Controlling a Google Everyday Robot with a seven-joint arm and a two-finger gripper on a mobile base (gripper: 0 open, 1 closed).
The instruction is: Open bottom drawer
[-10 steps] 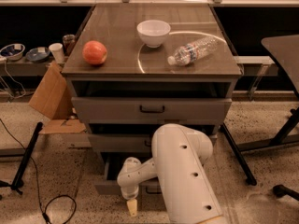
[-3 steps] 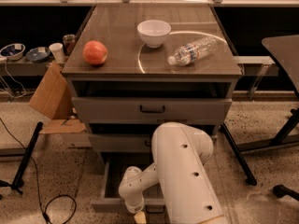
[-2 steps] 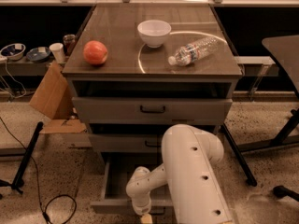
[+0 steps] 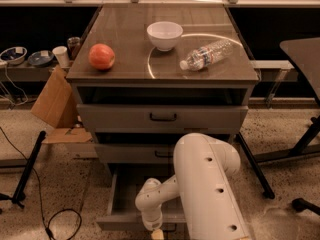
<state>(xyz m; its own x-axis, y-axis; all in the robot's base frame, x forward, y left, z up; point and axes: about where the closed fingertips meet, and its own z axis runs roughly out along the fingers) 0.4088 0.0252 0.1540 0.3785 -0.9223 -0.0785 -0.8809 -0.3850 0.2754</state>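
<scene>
Single camera view, looking down on a grey three-drawer metal cabinet [image 4: 85, 118] with a brown top. The bottom drawer [image 4: 120, 223], the lowest and narrowest of the three grey fronts, stood drawn out from the cabinet towards the camera. Its dark interior was exposed below the middle-sized grey drawer front [image 4: 125, 153], and its front panel lay close to the lower edge of the frame.

The gripper [image 4: 157, 233] sat at the very bottom of the view, against the middle of that front panel, where the small dark bar handle would be. Only a pale tip of it showed. Whether it was open or closed on the handle could not be told.

The relation governing the next move was this: the drawer's front ran left to right across the view, while its line of travel ran straight out from the cabinet towards the camera. The gripper was at the near, outer side of the drawer, so any further opening would call for a pull along that same line.

The white, rounded robot arm [image 4: 207, 184] rose from the lower right, folded sharply at a joint, and reached down and leftward over the drawer's right half, hiding that part of it.
</scene>
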